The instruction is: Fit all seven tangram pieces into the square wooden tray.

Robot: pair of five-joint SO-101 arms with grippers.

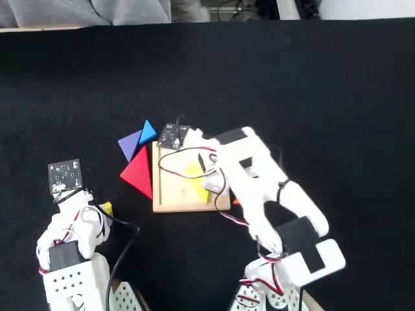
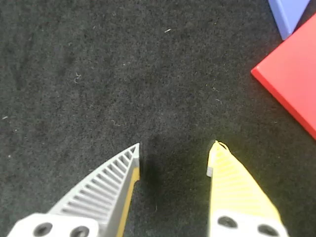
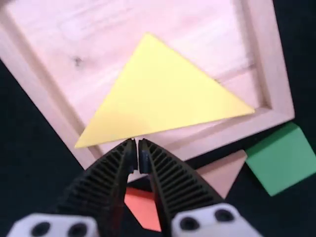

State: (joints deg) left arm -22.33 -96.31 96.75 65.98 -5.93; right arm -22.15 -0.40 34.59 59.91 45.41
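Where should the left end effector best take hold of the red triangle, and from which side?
Probably from above, pinching the corner that points away from the tray. The red triangle lies flat, its long edge close along the tray, so mainly the short edges are free.

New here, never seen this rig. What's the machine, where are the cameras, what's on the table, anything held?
Two robot arms sit side by side at a black table. One picture looks down from a fixed overhead camera; the other two come from a camera on each wrist. The left end effector is open over bare cloth, holding nothing. The right end effector is shut, empty, at the edge of a yellow triangle in the wooden tray. A red triangle, purple triangle and blue triangle lie beside the tray; a green piece and orange piece lie outside it too.
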